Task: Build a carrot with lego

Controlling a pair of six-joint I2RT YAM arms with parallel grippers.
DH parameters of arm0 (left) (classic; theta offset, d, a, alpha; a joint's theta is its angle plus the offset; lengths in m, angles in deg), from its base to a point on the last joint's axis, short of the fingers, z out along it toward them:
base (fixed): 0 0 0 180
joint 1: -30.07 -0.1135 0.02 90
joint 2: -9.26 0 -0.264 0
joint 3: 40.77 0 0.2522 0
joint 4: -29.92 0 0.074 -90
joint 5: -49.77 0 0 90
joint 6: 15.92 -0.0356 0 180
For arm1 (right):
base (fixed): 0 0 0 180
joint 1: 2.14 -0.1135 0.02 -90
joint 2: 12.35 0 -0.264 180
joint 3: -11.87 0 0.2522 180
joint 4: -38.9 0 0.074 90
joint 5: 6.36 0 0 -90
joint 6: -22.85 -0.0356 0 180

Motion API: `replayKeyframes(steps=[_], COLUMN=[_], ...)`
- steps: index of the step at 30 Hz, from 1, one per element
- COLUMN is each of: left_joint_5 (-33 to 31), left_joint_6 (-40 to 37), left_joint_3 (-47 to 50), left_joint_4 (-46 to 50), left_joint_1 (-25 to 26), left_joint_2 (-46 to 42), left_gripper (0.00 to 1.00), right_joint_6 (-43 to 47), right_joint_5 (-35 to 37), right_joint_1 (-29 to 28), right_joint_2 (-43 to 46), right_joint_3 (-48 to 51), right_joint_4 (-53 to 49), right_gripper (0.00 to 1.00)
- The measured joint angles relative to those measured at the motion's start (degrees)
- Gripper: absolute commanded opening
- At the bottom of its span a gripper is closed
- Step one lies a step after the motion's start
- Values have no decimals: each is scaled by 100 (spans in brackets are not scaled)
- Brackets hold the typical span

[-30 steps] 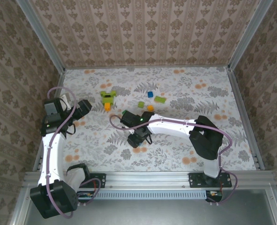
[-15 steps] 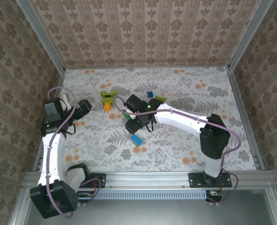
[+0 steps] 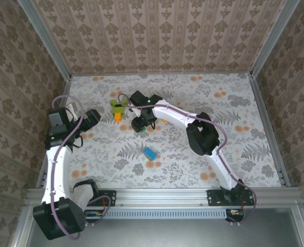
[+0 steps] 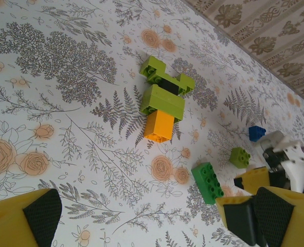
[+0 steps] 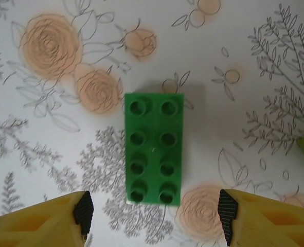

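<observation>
The carrot (image 4: 162,103) lies flat on the floral table: lime-green bricks spread at the far end, one black brick sits among them, and an orange brick forms the near tip. From above, the carrot (image 3: 118,108) is at the back left. A dark green lego brick (image 5: 154,148) with eight studs lies flat just ahead of my right gripper (image 5: 155,211), whose jaws are open and hold nothing. That green brick (image 4: 211,182) sits right of the carrot. My left gripper (image 4: 149,221) is open and empty, well short of the carrot, and stands at the left (image 3: 92,119).
A light blue brick (image 3: 151,153) lies alone mid-table. A small lime brick (image 4: 239,157) and a small blue brick (image 4: 256,133) sit past the green one. My right arm (image 3: 203,135) stretches diagonally across the table. Patterned walls close in three sides.
My right arm has swung from mid-table toward the back left, near the carrot, leaving the light blue brick on the table. Its jaws have opened wider. The left arm has not moved.
</observation>
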Motion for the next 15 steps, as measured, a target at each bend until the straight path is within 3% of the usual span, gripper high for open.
replayKeyframes(steps=[15], left_joint_5=[-2], left_joint_6=[0], left_joint_3=[0], left_joint_4=[0], left_joint_1=[0], left_joint_2=[0], left_gripper=[100], right_joint_6=[17], right_joint_5=[-400], right_joint_1=[76], right_joint_2=[-555], right_joint_3=[-487], right_joint_4=[-90], right_gripper=[64])
